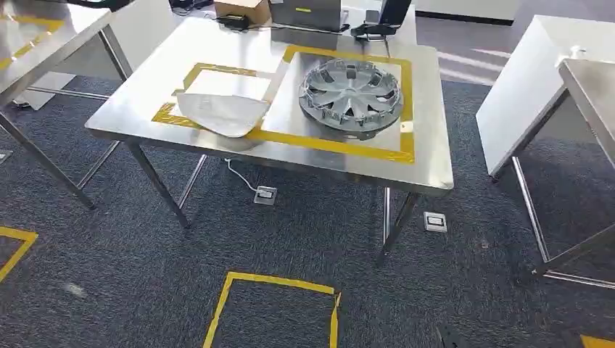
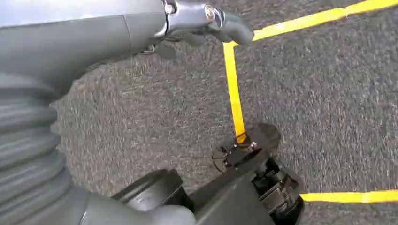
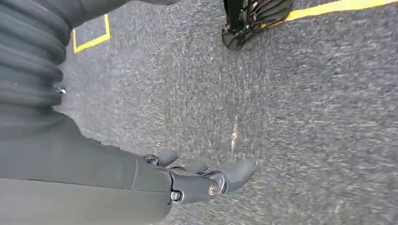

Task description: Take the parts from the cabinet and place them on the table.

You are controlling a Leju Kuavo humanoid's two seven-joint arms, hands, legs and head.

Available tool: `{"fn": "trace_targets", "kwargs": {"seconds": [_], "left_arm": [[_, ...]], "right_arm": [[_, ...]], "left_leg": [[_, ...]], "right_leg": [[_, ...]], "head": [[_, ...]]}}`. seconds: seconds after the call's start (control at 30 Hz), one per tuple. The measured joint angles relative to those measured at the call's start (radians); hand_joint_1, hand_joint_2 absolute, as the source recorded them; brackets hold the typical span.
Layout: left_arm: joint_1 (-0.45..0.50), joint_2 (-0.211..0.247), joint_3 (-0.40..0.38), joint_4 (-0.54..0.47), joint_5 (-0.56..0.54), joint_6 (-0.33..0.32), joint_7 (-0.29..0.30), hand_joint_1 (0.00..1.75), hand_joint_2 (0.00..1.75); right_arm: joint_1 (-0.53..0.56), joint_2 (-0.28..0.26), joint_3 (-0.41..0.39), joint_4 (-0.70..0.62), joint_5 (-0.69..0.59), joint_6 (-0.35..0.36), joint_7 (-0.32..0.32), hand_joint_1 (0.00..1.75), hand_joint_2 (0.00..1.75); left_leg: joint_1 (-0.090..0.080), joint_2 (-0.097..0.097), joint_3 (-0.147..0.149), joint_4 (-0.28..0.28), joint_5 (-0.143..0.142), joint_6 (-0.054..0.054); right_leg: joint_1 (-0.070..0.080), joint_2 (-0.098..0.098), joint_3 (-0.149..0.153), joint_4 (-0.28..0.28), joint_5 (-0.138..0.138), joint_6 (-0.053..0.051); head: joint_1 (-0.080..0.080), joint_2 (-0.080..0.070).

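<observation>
From the head cam I see the steel table (image 1: 217, 43) straight ahead, w/ two yellow-taped boxes on top. The wheel cover (image 1: 351, 95) — silver, spoked — sits in the right box, inside the tape. The pale flat panel (image 1: 221, 112) lies in the left box, its near edge crossing the tape toward the table's near side. The two parts are near each other but apart.

Both arms hang over the dark carpet (image 1: 290, 232). Left hand (image 2: 197, 26): nothing in it, fingers look loosely extended over the floor, near a yellow floor tape line (image 2: 233, 89). Right hand (image 3: 202, 178): also holding nothing, fingers stretched out together over bare carpet.

Other stuff: a taped yellow square (image 1: 272, 304) on the floor near me, two floor sockets (image 1: 265, 194) under the table, more steel tables at far left and right, a cardboard box (image 1: 243, 9) and a laptop (image 1: 308, 13) at the table's far edge.
</observation>
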Motion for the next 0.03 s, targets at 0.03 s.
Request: {"fn": "trace_targets", "kwargs": {"seconds": [0.03], "left_arm": [[0.007,0.001,0.012,-0.005,0.009,-0.01,0.002,0.0,0.0]], "right_arm": [[0.004,-0.003,0.026,-0.004,-0.022,0.0,-0.004,0.0,0.0]], "left_leg": [[0.0,0.0,-0.001,0.0,0.0,0.0]], "right_leg": [[0.0,0.0,-0.001,-0.001,0.0,0.0]], "head": [[0.0,0.0]]}}
